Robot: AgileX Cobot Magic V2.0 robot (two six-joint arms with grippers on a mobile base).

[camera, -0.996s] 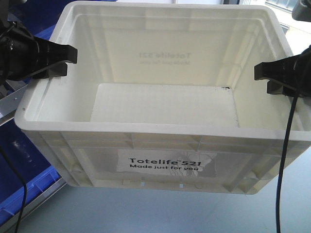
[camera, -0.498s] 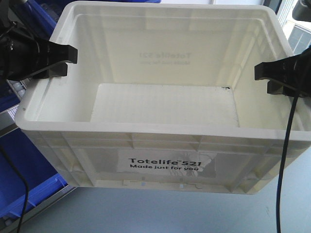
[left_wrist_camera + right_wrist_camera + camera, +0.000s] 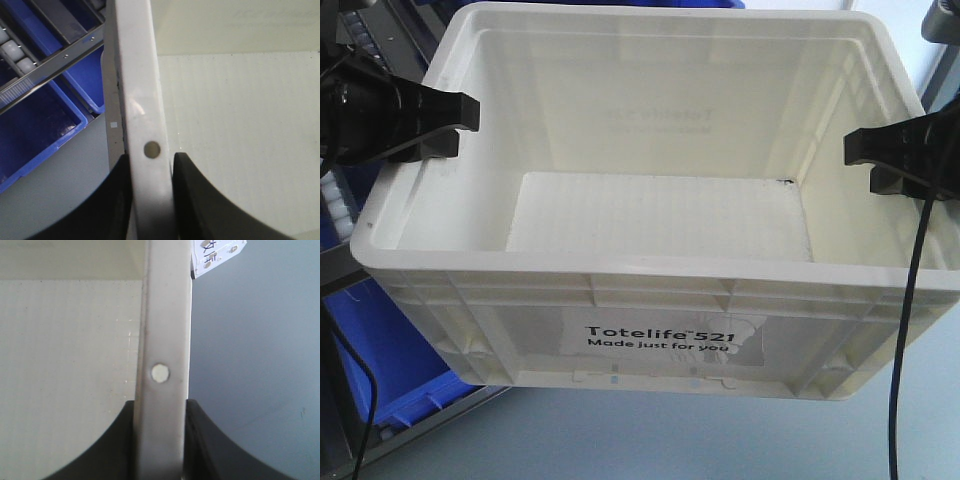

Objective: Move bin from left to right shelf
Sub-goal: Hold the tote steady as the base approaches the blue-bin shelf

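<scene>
moved: blue bins (image 3: 390,350) at left shifted behind the bin (image 3: 660,300); carry under way | jaws: my left gripper (image 3: 458,125) and right gripper (image 3: 865,165) clamped on opposite rims, balancing it level

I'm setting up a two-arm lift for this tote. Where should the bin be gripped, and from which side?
Take the bin by the rims of its two end walls, from above: left gripper on the left rim, right gripper on the right rim. The open top lets one finger go inside each thin wall and one outside.
</scene>
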